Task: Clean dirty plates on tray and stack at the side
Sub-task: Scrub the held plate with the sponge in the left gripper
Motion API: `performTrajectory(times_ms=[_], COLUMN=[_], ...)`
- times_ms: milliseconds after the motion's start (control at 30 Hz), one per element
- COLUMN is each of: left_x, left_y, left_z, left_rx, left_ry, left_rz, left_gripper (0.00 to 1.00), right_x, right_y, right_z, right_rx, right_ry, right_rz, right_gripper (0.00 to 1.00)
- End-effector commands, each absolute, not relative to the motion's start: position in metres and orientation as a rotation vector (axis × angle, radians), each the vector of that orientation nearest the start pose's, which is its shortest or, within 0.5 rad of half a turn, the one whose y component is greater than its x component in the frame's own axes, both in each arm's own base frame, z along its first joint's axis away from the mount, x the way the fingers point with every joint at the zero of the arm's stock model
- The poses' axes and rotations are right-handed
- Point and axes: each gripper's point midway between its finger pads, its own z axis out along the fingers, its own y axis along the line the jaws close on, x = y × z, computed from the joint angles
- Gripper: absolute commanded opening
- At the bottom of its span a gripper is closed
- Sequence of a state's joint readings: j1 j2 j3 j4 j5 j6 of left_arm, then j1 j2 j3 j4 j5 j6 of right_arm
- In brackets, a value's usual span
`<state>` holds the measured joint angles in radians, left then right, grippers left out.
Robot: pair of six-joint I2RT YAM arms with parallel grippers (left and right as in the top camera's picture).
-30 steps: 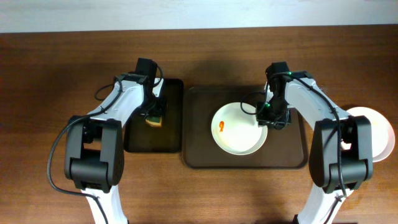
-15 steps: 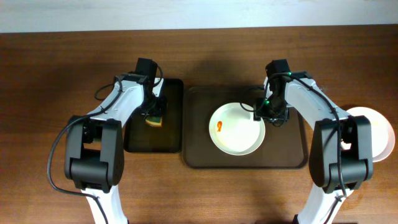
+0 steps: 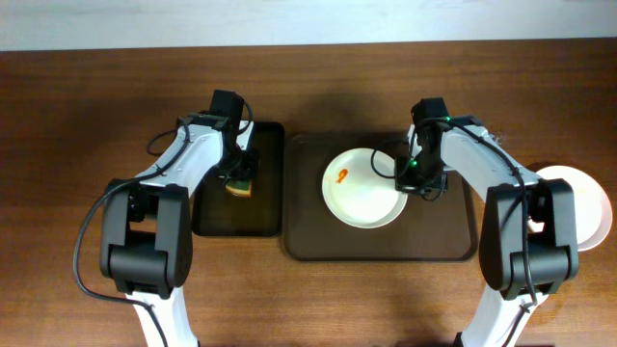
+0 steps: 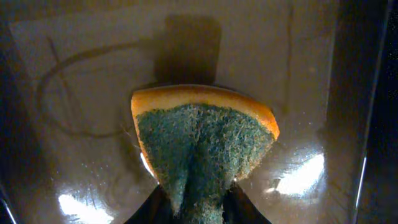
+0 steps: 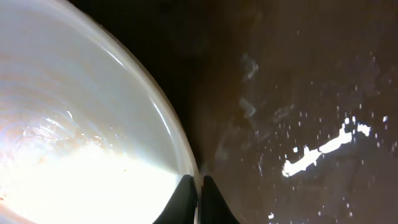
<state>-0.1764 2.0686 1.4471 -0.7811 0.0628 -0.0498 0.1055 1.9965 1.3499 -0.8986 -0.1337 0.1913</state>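
A white plate [image 3: 363, 190] with an orange-red smear [image 3: 342, 174] lies on the dark brown tray [image 3: 453, 243]. My right gripper [image 3: 409, 183] is shut on the plate's right rim; in the right wrist view the rim [image 5: 163, 118] runs between my fingertips [image 5: 199, 202]. My left gripper [image 3: 239, 178] is shut on an orange sponge with a green scouring face [image 4: 202, 146], held just above the narrow black tray [image 3: 236, 217]. A clean white plate [image 3: 588, 207] lies on the table at the far right, partly hidden by my right arm.
The black tray [image 4: 81, 81] looks wet and shiny under the sponge. The brown tray's floor [image 5: 298, 93] shows water droplets to the right of the plate. Both arms reach in from the near edge of the wooden table [image 3: 77, 116].
My right gripper has dragged the dirty plate left and toward the far side of the tray, and the smear moved with it. The left arm has not moved.
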Motion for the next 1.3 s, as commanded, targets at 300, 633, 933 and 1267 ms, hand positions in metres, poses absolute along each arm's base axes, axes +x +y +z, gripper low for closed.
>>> performTrajectory(times_ms=[300,633,933,1267], left_x=[0.428,0.397,0.427,0.415], left_y=[-0.077,-0.065,-0.080,-0.253], left_z=[0.108,0.102,0.110,0.120], left_rx=[0.316,0.127,0.117,0.703], left_ry=[2.808,2.942,2.811,2.559], left_rz=[-0.031,0.024,0.015,-0.608], left_gripper=[0.00,0.00,0.00,0.00], right_x=[0.362,0.362,0.360,0.358], right_y=[0.058,0.058,0.059,0.062], right_z=[0.004,0.004,0.004,0.004], right_rx=[0.133,0.134,0.136,0.134], right_ry=[3.124,3.127,3.134,3.143], right_rz=[0.190,0.189,0.196,0.230], right_gripper=[0.04,0.04,0.04,0.04])
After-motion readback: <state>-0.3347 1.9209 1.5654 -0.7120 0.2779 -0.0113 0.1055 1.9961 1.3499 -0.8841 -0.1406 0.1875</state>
